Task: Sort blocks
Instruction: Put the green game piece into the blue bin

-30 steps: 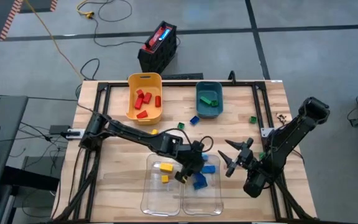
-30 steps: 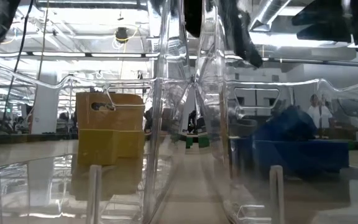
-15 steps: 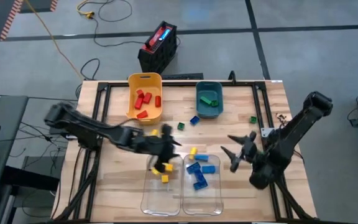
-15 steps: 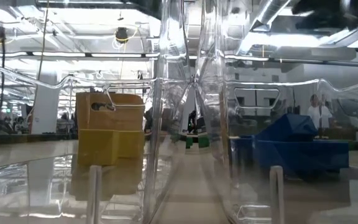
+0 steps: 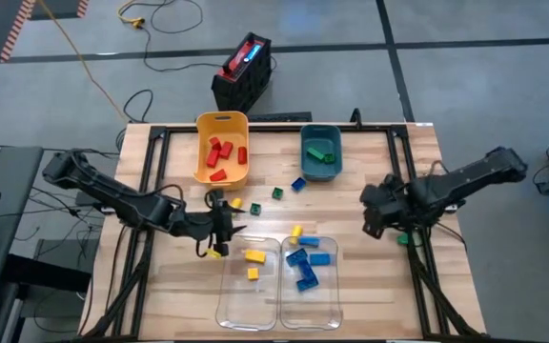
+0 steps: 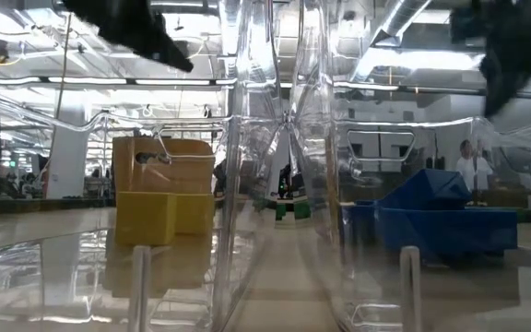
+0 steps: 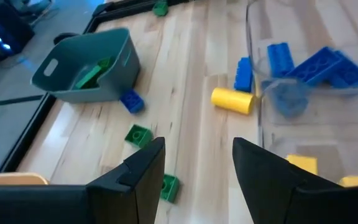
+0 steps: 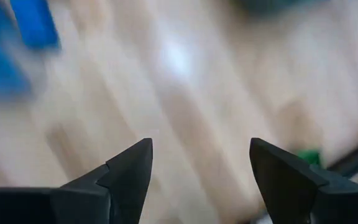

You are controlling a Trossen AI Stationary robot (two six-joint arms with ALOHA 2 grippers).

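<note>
My left gripper (image 5: 219, 229) hovers open over the bare wood just left of the clear bins, holding nothing; its fingers (image 7: 143, 169) frame loose green blocks (image 7: 138, 135) and a yellow block (image 7: 232, 99). My right gripper (image 5: 375, 205) is open above the table's right part, near a green block (image 8: 306, 155). Red blocks (image 5: 222, 152) lie in the yellow bin, green ones (image 5: 319, 152) in the teal bin, blue ones (image 5: 303, 262) in the right clear bin, yellow ones (image 5: 254, 257) in the left clear bin. Loose blocks lie on the wood: yellow (image 5: 295, 230), green (image 5: 277, 192), blue (image 5: 298, 184), green (image 5: 387, 182).
The yellow bin (image 5: 198, 129) and teal bin (image 5: 305, 133) stand at the far edge, and two clear bins (image 5: 279, 310) stand side by side at the near edge. A black metal frame (image 5: 155, 143) rims the table. The low view looks through the clear bin walls (image 6: 275, 184).
My left gripper has drawn back from above the right clear bin toward the table's left and a little toward the far edge. My right gripper has moved toward the far edge. The blue blocks in the right clear bin and a yellow block beside it now show uncovered.
</note>
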